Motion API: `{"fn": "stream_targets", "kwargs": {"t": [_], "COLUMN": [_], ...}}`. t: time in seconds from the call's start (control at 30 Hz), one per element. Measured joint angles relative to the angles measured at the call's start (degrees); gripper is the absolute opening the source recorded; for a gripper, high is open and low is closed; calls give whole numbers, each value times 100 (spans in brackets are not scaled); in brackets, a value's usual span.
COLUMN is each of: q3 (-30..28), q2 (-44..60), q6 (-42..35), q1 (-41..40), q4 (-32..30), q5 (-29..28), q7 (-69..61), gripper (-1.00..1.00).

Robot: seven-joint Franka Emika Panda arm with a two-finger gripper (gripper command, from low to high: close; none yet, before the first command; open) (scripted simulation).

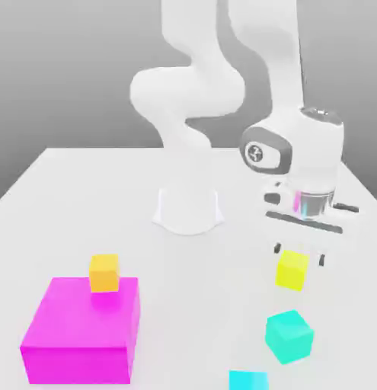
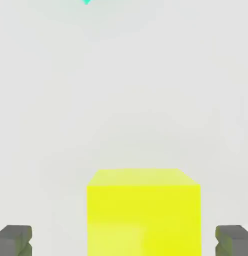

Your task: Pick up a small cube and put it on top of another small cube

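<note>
Sitting on the white table [image 1: 62, 183] toward the exterior view's right, the lemon cube [image 1: 292, 270] rests flat, directly under the gripper [image 1: 299, 256]. Looks rigid and light, smooth-faced, likely a bit slippery; best taken on two opposite vertical faces, near mid-height, squarely so it cannot twist. Seen from the hand view as the cube [image 2: 143, 212] off-centre between two dark fingertips [image 2: 14, 240], the right one close to its side, the left one well clear. Gripper [image 2: 124, 241] fully spread, holding nothing, not yet touching.

Just beyond, nearer the camera, a teal cube [image 1: 289, 336], with a second teal one [image 1: 247, 380] at the frame's lower edge. Gap between lemon and teal small but open. Well apart on the exterior view's left, an orange cube [image 1: 104, 272] atop a magenta block [image 1: 81, 331]. Plenty of bare table around; table edges far from the cube.
</note>
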Motion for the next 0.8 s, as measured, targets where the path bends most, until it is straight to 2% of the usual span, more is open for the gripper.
{"fn": "stream_targets", "kwargs": {"t": [0.17,0.2,0.43,0.53,0.63,0.73,0.8], "q3": [-1388,-1610,-1654,-1054,-296,349,554], "q2": [528,611,621,372,57,-292,-535], "q6": [385,459,484,285,70,-131,-274], "q1": [1088,1277,1319,842,280,-72,-10], "q4": [154,171,173,109,11,-103,-169], "q5": [-1185,-1312,-1324,-846,-78,1036,1833], "q7": [880,974,983,628,61,-747,-1318], "gripper": [0,-100,-100,-100,-100,-100,-100]}}
